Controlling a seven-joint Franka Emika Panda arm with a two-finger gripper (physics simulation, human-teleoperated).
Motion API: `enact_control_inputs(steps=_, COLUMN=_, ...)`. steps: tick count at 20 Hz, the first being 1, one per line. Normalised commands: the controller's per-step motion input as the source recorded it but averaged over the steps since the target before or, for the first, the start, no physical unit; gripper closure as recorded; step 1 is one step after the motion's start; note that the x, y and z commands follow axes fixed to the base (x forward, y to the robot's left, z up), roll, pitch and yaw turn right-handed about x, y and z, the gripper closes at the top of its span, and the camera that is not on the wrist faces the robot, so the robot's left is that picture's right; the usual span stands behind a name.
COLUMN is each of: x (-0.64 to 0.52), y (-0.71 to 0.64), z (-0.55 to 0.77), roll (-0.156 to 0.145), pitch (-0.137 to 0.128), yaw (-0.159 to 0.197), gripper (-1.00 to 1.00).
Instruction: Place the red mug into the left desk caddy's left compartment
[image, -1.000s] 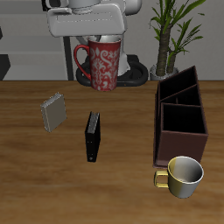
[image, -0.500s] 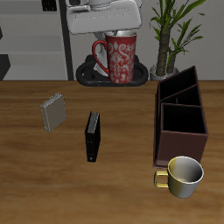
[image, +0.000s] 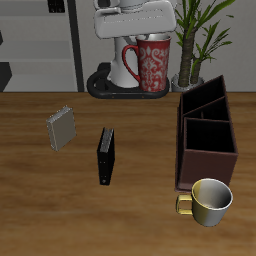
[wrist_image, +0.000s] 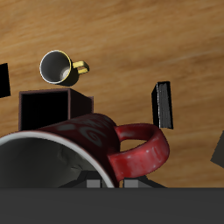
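My gripper (image: 146, 36) is shut on the rim of the red mug (image: 153, 66) and holds it high above the table's back edge, upright, with its handle turned away from the caddy. The mug fills the lower part of the wrist view (wrist_image: 80, 140), and the fingertips (wrist_image: 99, 183) show at its rim. The dark brown left desk caddy (image: 207, 150) stands on the table in front of the plant. Its left compartment (image: 203, 99), the taller slanted end, is the section farthest back and holds nothing. The mug hangs beside and above that end, not over it. The caddy also shows in the wrist view (wrist_image: 49, 108).
A shiny yellow-gold mug (image: 208, 199) stands by the caddy's near end, close to the table's front edge. A black book (image: 105, 153) and a grey book (image: 61, 128) lie mid-table. A potted plant (image: 197, 40) stands behind the caddy. The robot's base (image: 120, 84) is at the back.
The gripper has carried the red mug sideways along the table's back edge toward the caddy, at about the same height. Nothing on the table has moved.
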Motion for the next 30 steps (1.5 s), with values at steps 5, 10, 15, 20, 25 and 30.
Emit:
enact_control_inputs(steps=5, x=-0.27, y=0.42, z=-0.15, roll=0.012, pitch=0.012, yaw=-0.013, gripper=1.00)
enact_control_inputs(steps=10, x=-0.32, y=0.61, z=-0.11, roll=0.038, pitch=-0.025, yaw=0.047, gripper=1.00)
enact_control_inputs(steps=15, x=-0.32, y=0.67, z=-0.16, roll=0.066, pitch=-0.024, yaw=0.039, gripper=1.00)
enact_control_inputs(steps=20, x=-0.26, y=0.35, z=-0.16, roll=-0.019, pitch=-0.014, yaw=0.010, gripper=1.00)
enact_control_inputs(steps=25, x=-0.30, y=0.36, z=-0.21, roll=-0.038, pitch=-0.010, yaw=0.003, gripper=1.00)
enact_control_inputs(steps=30, x=-0.25, y=0.28, z=-0.14, roll=0.013, pitch=-0.018, yaw=0.027, gripper=1.00)
